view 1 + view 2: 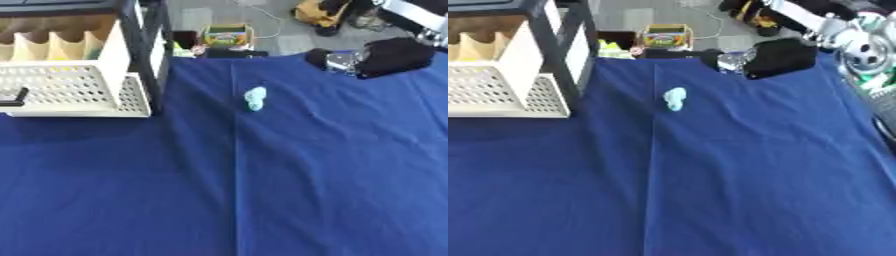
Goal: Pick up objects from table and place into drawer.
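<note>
A small pale turquoise object (255, 98) lies on the blue cloth of the table (306, 175), toward the far middle. At the far left a white perforated drawer (70, 90) stands pulled out of a black-framed shelf unit (144, 45); a dark handle (14, 98) shows at its left edge. My right hand (385, 57), black with silver parts, comes in from the upper right corner and hovers over the table's far edge, to the right of and beyond the turquoise object, apart from it. Nothing is seen in it.
Beige dividers (44, 45) stand inside the drawer. Beyond the table's far edge a colourful box (227, 36) and a yellow-brown bag (319, 12) sit on the floor. White and green items (866, 47) crowd the right side.
</note>
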`<action>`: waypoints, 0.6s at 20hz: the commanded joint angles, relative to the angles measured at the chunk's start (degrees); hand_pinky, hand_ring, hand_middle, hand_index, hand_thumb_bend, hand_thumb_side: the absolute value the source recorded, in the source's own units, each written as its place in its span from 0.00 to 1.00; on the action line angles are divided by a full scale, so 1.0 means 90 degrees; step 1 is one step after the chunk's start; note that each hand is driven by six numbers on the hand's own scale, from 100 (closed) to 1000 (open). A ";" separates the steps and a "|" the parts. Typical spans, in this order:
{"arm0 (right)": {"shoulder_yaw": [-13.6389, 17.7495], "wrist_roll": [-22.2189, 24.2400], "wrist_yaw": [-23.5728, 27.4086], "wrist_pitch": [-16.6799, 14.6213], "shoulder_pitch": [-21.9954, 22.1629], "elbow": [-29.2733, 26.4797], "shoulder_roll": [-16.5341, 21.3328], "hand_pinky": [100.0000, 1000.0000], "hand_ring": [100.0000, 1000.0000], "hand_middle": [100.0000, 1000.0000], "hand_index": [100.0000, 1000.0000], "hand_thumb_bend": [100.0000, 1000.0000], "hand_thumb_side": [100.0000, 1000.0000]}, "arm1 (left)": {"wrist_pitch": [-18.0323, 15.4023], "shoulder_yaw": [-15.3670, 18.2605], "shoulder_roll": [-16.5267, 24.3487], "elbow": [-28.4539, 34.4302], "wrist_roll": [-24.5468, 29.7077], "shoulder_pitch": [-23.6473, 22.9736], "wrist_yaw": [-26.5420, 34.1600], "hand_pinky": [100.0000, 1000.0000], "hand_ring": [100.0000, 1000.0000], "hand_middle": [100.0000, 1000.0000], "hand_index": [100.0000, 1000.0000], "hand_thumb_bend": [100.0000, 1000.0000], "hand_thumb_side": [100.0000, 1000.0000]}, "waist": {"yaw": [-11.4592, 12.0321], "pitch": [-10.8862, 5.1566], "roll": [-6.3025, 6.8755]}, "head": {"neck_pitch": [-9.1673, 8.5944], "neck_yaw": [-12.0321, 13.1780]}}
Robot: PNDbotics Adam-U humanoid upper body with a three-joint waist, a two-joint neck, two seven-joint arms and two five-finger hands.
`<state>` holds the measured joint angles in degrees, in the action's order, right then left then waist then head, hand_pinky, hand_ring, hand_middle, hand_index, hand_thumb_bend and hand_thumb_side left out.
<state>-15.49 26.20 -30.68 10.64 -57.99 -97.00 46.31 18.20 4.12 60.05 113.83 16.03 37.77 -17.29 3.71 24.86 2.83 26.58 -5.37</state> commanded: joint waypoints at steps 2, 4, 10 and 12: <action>-0.0078 0.0157 -0.0206 -0.0121 -0.0353 0.0510 -0.0155 0.78 0.74 0.73 0.85 0.43 0.53 | 0.0099 0.0171 0.0058 0.0084 -0.1355 0.0049 0.0439 0.00 0.00 0.00 0.78 0.17 0.40 | 0.0044 -0.0141 -0.0013 | -0.0030 -0.0140; -0.0112 0.0256 -0.0195 -0.0177 -0.0488 0.0795 -0.0286 0.78 0.73 0.73 0.85 0.45 0.49 | 0.0145 0.0162 0.0036 0.0085 -0.2103 0.0050 0.0755 0.00 0.00 0.00 0.78 0.18 0.40 | 0.0057 -0.0133 -0.0006 | -0.0033 -0.0163; -0.0083 0.0482 -0.0183 -0.0242 -0.0785 0.1628 -0.0627 0.78 0.72 0.71 0.80 0.48 0.34 | -0.0128 0.0202 -0.0070 0.0085 -0.4172 0.0115 0.1693 0.00 0.00 0.00 0.77 0.22 0.37 | 0.0116 -0.0112 0.0001 | -0.0048 -0.0145; -0.0068 0.0503 -0.0240 -0.0286 -0.0861 0.1866 -0.0728 0.78 0.72 0.71 0.80 0.49 0.33 | -0.0319 0.0207 -0.0122 0.0085 -0.4728 0.0122 0.1910 0.00 0.00 0.00 0.77 0.23 0.36 | 0.0137 -0.0103 0.0000 | -0.0059 -0.0100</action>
<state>-16.95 30.47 -31.99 8.35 -64.31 -81.13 39.45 16.13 4.81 57.84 114.13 -23.32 37.98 -1.55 4.82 25.13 2.81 26.57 -6.56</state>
